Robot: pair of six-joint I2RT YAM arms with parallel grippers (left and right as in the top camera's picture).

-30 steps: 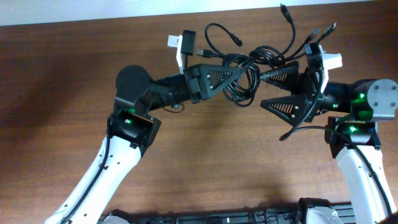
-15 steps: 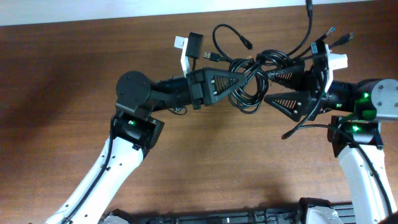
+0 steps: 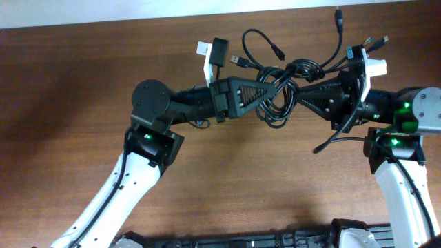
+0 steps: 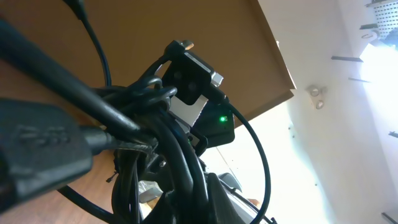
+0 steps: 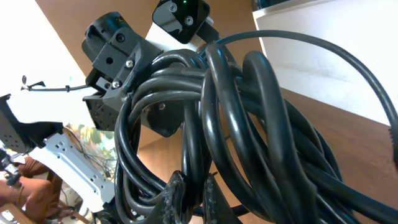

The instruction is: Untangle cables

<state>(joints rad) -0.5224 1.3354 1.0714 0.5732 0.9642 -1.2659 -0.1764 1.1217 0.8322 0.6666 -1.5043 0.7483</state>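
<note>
right gripper (image 3: 301,96): jaws go from wide apart to pinched together, now clamped on a strand of the cables (image 3: 303,67). In the right wrist view the fingers (image 5: 171,193) squeeze black cord. left gripper (image 3: 274,84) shifts right, carrying the knot with it. The whole tangle rides right and slightly up. The top loose plug (image 3: 337,12) moves right along the upper edge of the overhead view.

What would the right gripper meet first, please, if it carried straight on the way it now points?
The right gripper is shut on the cables, so it meets them first; straight beyond them, likely the left gripper.
</note>
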